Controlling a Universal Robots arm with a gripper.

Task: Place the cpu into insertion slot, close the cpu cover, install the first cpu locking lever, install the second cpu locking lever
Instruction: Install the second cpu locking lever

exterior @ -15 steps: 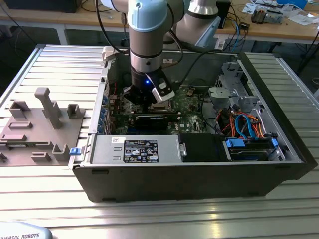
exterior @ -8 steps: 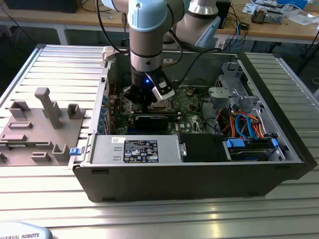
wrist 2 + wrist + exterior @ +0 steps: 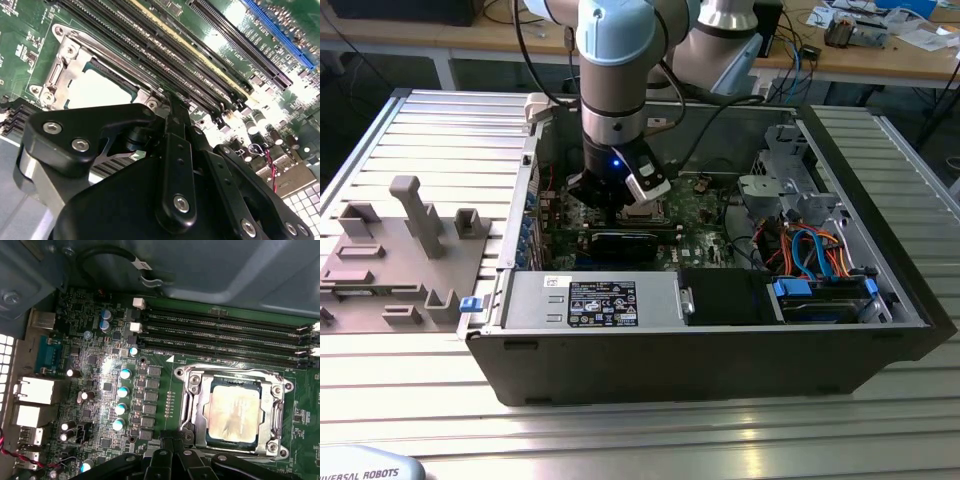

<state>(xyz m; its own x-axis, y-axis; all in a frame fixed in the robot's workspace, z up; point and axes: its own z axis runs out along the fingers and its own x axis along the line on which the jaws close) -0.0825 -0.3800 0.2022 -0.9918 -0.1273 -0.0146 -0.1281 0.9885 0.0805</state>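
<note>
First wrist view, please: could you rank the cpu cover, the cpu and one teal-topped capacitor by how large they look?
1. cpu cover, framing the chip
2. cpu, inside its window
3. teal-topped capacitor, clearly smallest

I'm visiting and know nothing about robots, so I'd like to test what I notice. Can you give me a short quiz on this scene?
1. True or false: the cpu lies in the insertion slot.
2. What lies flat around the cpu like a frame? A) the cpu cover B) a blue cable C) a fan
3. Fill in: in the exterior view, the gripper reaches down into the open computer ____.

Key: 1 true; 2 A; 3 case.
</note>
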